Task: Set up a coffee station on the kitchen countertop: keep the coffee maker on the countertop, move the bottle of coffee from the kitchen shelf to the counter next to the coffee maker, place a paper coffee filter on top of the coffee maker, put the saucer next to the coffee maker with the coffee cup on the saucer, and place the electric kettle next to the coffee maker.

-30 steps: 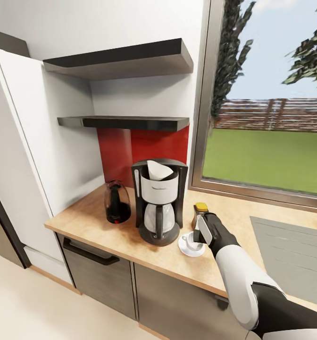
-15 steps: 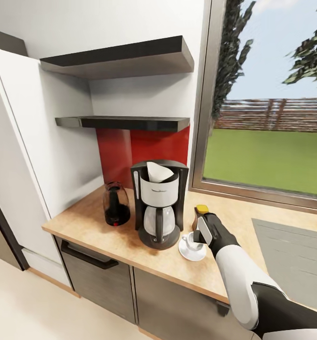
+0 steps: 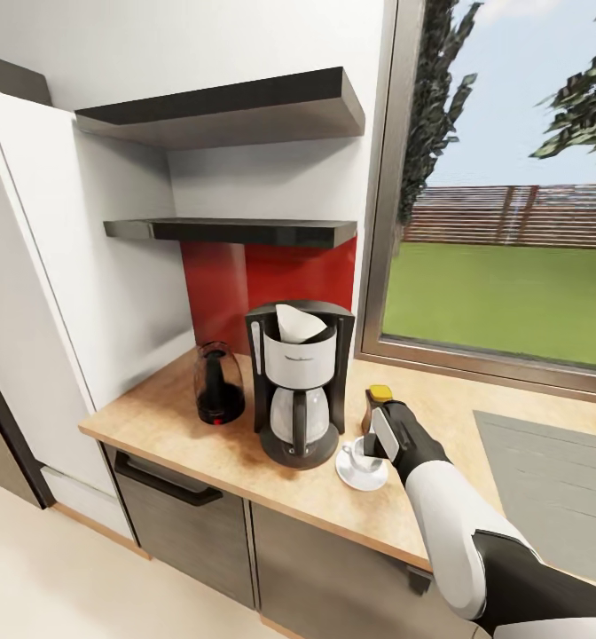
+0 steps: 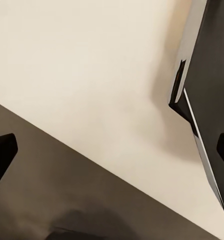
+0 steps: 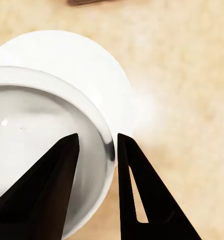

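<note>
- the right gripper straddles the coffee cup rim with open jaws, the cup sitting on the saucer.
- saucer sits just beside the coffee maker; left gripper's fingertips stand wide, empty.

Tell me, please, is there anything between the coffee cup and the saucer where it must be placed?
Nothing visible. The coffee cup already sits over the saucer, beside the coffee maker. In the right wrist view the right gripper straddles the cup's rim, one finger inside and one outside, with only white saucer below.
</note>
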